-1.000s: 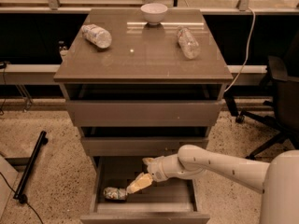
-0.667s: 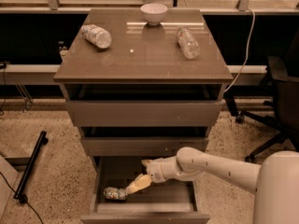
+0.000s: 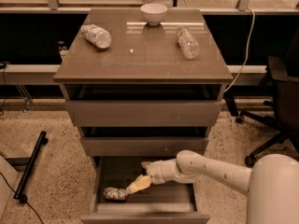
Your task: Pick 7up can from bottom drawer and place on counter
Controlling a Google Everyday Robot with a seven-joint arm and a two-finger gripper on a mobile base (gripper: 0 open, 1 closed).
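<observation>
Presently the small pale green and white 7up can with silvery metal ends [image 3: 114, 193] lies on its side in the front left part of the open bottom drawer [image 3: 174, 200], the lowest and deepest of the grey-brown cabinet's three, on its bare grey floor. The white robot arm [image 3: 210, 169] enters that drawer from its right side, and the pale two-finger gripper [image 3: 133, 188] sits low over the drawer's floor near its middle, its tip pointed at the can's nearer end and touching it or just short of it. The jaws are wide apart, and no hold on the can is evident. Above the drawer, the glossy grey-brown rectangular worktop [image 3: 140, 59] carries two clear crinkled plastic bottles [image 3: 96, 35] [image 3: 188, 42] lying down and a white bowl [image 3: 153, 13] at its far edge, with bare surface between them. Assessment: the can is likely light and thin-walled with a smooth, slippery skin, it will dent under hard pressure, and lying down it is free to roll. The hold is best taken across the mid-body, jaws either side of the curved wall, with moderate force.
</observation>
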